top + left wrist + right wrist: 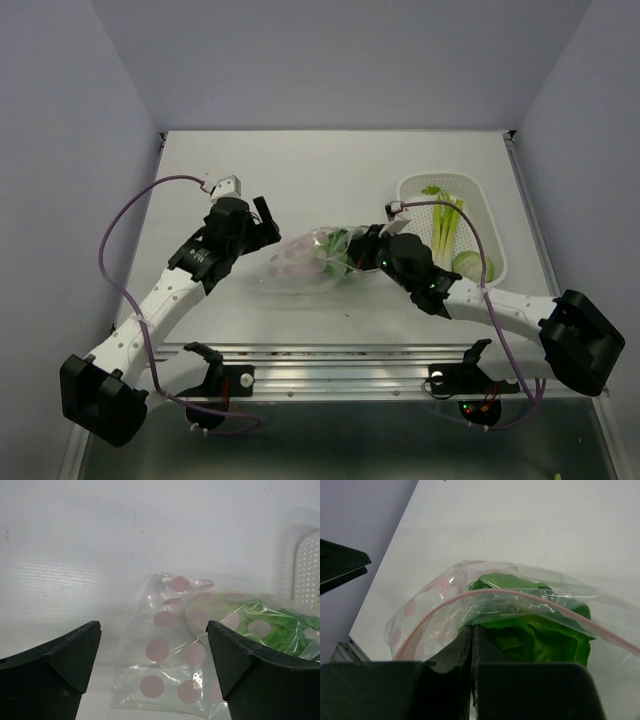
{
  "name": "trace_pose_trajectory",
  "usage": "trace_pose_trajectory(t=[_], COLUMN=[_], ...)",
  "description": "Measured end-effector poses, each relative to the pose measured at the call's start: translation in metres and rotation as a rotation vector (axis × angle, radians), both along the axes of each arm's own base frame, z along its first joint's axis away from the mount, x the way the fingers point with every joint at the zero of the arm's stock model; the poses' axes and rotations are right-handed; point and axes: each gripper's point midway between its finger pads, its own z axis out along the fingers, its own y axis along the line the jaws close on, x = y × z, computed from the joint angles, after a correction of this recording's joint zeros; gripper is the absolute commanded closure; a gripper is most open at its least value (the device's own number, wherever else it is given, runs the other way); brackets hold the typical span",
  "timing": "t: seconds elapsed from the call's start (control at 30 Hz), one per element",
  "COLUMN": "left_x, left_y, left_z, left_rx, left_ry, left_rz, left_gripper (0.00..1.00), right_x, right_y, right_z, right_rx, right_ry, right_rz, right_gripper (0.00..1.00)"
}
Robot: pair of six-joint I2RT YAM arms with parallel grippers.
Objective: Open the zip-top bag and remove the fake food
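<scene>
In the middle of the table [200, 170], we see the zip-top bag [300, 262] held up by our right gripper. Its pink-dotted end points toward our left gripper [268, 222], whose jaws stand wide apart just beside the bag. Our right gripper [471, 629] has its fingers pressed together on the bag's mouth edge, right by the pink zip strip [530, 597], with a green leafy piece [535, 635] behind the plastic. At the right, the white tray [497, 225] holds thin stalks [447, 225] and a pale round piece [467, 265].
</scene>
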Motion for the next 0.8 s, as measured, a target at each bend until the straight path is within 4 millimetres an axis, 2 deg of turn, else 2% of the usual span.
trace_pose_trajectory(t=[0.03, 0.13, 0.3, 0.53, 0.73, 0.77, 0.8], left_x=[0.004, 0.015, 0.024, 0.033, 0.038, 0.038, 0.038], left_y=[0.009, 0.015, 0.001, -0.015, -0.027, -0.029, -0.03], left_z=[-0.007, -0.026, -0.058, -0.081, -0.113, -0.116, -0.121], left_rx=[-0.016, -0.066, -0.138, -0.236, -0.271, -0.276, -0.281], left_ry=[0.026, 0.103, 0.225, 0.297, 0.375, 0.383, 0.395], left_rz=[0.023, 0.017, -0.058, -0.139, -0.177, -0.183, -0.187], left_gripper=[0.01, 0.01, 0.01, 0.01, 0.01, 0.03, 0.1], right_x=[-0.001, -0.003, -0.004, -0.006, -0.007, -0.007, -0.007], right_y=[0.001, 0.002, 0.003, 0.002, 0.001, 0.001, 0.001], right_z=[0.0, -0.003, -0.003, -0.005, -0.01, -0.01, -0.01], right_rx=[0.001, -0.003, -0.008, -0.015, -0.024, -0.025, -0.025], right_ry=[0.001, 0.006, 0.004, 0.001, 0.008, 0.008, 0.008], right_rz=[0.007, 0.019, 0.032, 0.038, 0.04, 0.04, 0.04], right_gripper=[0.99, 0.99, 0.99, 0.99, 0.99, 0.99, 0.99])
